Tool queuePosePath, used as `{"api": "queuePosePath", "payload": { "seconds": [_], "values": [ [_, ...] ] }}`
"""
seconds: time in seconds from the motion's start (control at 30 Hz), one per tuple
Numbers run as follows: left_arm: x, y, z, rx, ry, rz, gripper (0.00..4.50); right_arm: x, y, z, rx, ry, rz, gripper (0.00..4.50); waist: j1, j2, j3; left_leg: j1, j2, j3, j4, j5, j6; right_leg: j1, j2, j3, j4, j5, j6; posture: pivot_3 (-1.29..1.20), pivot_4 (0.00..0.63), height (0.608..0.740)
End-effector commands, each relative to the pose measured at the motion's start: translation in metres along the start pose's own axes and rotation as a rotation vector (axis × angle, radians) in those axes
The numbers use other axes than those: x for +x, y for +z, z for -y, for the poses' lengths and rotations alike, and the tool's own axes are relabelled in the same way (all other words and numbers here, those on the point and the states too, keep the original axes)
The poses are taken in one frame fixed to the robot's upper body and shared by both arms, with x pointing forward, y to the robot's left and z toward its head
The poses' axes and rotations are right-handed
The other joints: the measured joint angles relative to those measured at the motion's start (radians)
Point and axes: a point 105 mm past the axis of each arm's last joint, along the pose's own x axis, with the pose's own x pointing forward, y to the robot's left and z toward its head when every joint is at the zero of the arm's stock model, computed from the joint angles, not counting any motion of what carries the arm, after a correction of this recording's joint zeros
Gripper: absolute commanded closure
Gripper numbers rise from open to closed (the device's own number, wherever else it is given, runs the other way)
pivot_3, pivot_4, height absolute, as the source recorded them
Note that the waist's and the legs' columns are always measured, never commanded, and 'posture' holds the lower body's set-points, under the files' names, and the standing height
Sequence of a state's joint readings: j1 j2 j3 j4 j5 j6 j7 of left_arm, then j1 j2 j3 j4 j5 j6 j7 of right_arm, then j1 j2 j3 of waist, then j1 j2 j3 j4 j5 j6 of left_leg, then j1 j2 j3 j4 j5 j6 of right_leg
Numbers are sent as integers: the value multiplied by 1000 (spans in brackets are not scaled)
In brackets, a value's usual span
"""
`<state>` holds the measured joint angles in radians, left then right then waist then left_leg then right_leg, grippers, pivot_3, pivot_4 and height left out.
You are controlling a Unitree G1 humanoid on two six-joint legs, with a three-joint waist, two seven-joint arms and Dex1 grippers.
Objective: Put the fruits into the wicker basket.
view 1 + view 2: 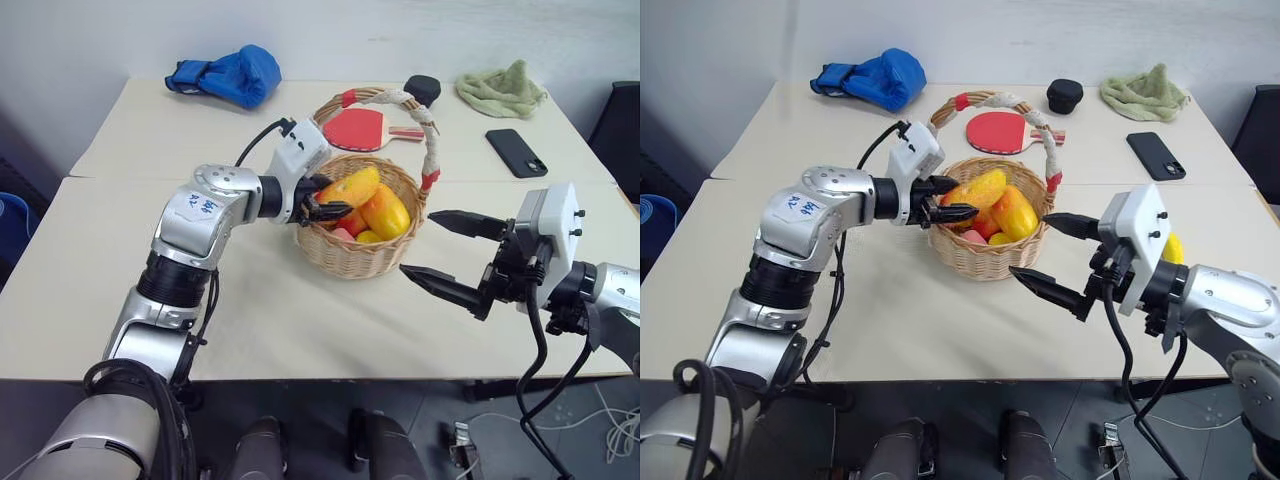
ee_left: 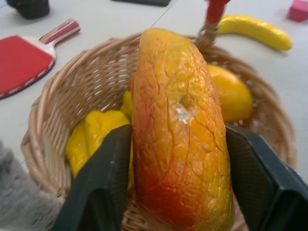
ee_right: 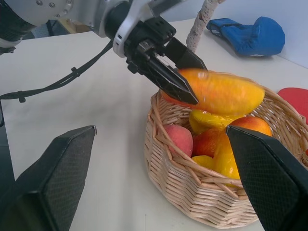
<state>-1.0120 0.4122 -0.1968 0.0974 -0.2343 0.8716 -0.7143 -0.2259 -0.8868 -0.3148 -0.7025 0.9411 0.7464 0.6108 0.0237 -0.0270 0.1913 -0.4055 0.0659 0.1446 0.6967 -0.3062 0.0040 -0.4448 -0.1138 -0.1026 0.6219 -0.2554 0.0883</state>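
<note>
The wicker basket (image 1: pixel 355 240) stands near the middle of the pale counter (image 1: pixel 300 330). Behind it lies a red table-tennis paddle (image 1: pixel 357 128), half framed by the basket's arched handle, with a small black pot (image 1: pixel 1064 96) just past the paddle. A blue boxing glove (image 1: pixel 228 75) sits well behind the basket on the robot's left, a green cloth (image 1: pixel 503 90) and a black phone (image 1: pixel 516 152) behind it on the right. A banana (image 2: pixel 255 31) and a small pink chunk (image 2: pixel 298 10) lie on the counter to the right of the basket.

Inside the basket rest one mango (image 1: pixel 388 212) and other yellow and reddish pieces. The left pincer (image 1: pixel 948 212) reaches over the basket's near-left rim, its two fingers on either side of a second mango (image 2: pixel 180 134) held above the fruit already inside; from the wrist the pads look close against its flanks, though whether they press it I cannot tell. The right pincer (image 1: pixel 445 253) hangs beside the basket on the right, spread wide, holding nothing
</note>
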Motion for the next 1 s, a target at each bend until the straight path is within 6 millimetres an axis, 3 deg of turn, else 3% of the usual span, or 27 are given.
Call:
{"api": "queuePosePath", "payload": {
  "seconds": [0.03, 0.07, 0.23, 0.37, 0.47, 0.57, 0.77, 0.9, 1.0],
  "values": [
    [-11, 25, 1, 19, -10, 95, 340, -6, 10, 4, -55, -30, 10, 0, 0, 0, 0, 0, 0, 0, 0, 0, 0, 0, 0, 0, 0, 0, 0, 0, 150, 740],
    [-17, 29, 4, -13, -43, 130, 29, -9, 8, 8, -50, -59, 4, 0, 0, 0, 0, 0, 0, 0, 0, 0, 0, 0, 0, 0, 0, 0, 0, 0, 150, 740],
    [-55, 39, 14, -2, -173, 253, 29, -31, 1, 28, 14, -239, -7, 0, -3, 0, 0, 0, 0, 0, 0, 0, 0, 0, 0, 0, 1, 0, 0, 0, 150, 740],
    [-92, 41, 45, 81, -403, 324, 29, -52, -10, 40, 64, -366, -64, 0, -2, 0, 0, 1, 1, 0, -1, 0, -1, 0, 0, 0, 2, 0, 0, 0, 150, 740],
    [-117, 39, 66, 88, -589, 320, 29, -79, -29, 64, 110, -528, -179, 0, 2, 0, 0, 1, 0, 0, 0, 0, 0, 1, 0, 0, 0, 0, 0, 0, 150, 740],
    [-113, 34, 68, 88, -593, 293, 29, -100, -44, 85, 177, -644, -219, 0, 3, 0, 0, 1, -1, 0, 0, 0, 0, 2, -1, 0, -1, 0, -1, 0, 150, 740],
    [-96, 35, 72, 73, -578, 306, 29, -140, -93, 145, 256, -975, -369, 0, -4, 0, 0, 1, -1, 1, 0, 0, 2, 2, -1, 2, -1, 0, 0, 0, 150, 740],
    [-95, 40, 79, 82, -591, 326, 29, -127, -120, 148, 294, -919, -410, 0, -16, 1, -1, 2, -1, 1, -2, 2, -1, 1, 0, 2, 0, 0, 0, 0, 150, 740],
    [-95, 42, 78, 61, -585, 349, 29, -126, -139, 158, 344, -970, -388, 0, -25, 1, -1, 2, -1, 1, -3, 2, -2, 1, 0, 2, 0, 0, 0, 0, 150, 740]
  ]
}}
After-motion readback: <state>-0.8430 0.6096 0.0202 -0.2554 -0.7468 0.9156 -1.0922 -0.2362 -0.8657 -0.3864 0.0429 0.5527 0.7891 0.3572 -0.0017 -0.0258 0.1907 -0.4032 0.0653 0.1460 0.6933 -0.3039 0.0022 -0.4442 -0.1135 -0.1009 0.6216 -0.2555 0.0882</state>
